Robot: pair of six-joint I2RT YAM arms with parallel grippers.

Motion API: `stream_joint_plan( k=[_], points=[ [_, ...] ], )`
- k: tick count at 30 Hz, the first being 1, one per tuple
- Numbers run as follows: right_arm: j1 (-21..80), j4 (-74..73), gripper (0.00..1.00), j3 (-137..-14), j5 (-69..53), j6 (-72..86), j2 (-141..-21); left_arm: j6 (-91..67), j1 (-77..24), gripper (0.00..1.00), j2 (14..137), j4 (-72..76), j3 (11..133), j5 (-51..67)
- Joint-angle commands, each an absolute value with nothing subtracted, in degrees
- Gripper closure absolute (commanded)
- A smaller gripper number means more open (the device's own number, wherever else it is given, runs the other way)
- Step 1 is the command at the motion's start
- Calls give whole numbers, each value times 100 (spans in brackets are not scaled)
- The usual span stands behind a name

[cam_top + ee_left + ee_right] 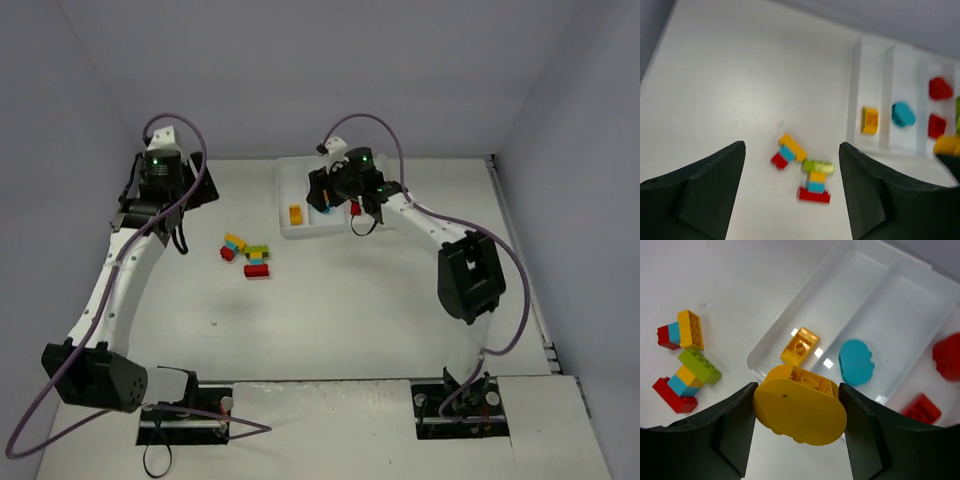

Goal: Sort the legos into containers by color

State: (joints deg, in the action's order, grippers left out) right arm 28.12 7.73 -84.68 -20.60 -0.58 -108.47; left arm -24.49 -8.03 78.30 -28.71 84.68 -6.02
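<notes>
My right gripper [797,388] is shut on a rounded yellow-orange lego [800,412], held above the near end of the white tray [771,335]; in the top view the gripper [335,200] hangs over the tray [300,233]. In the tray lie a yellow brick [800,346], a cyan one [856,362] and two red ones [946,356] [921,408], each colour in its own compartment. Two multicolour stacks [234,246] [259,261] lie on the table left of the tray. My left gripper [792,150] is open and empty, high above the stacks [788,150] [816,181].
The tray [856,90] stands at the back middle of the white table. Grey walls close the table at the back and both sides. A sliver of green [958,107] shows at the right edge of the left wrist view.
</notes>
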Motion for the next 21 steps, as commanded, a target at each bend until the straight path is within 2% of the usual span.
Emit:
stream_joint_plan(
  k=[1,6,12,18,19,21],
  points=[
    [2944,1160,99,-9507,-2513,-746,-11371,-2461,-896,31,6989,-3270,7666,-562],
    [3067,1151,95,-10895,-2584,-1142,-12532,-2356,-896,31,6259,-3226,6559,-501],
    [3120,1151,84,-12109,-2435,-1309,-13657,-2391,-896,31,6091,-3287,6082,-413],
    [3138,1169,59,-12735,-2180,-1283,-14361,-2426,-896,31,6082,-3182,6003,-246],
    [3138,1178,50,-12770,-2162,-1275,-14405,-2434,-896,31,6108,-3182,5994,-185],
    [3138,1213,41,-12753,-2118,-1248,-14405,-2461,-905,31,6178,-3182,5977,-115]
  ],
)
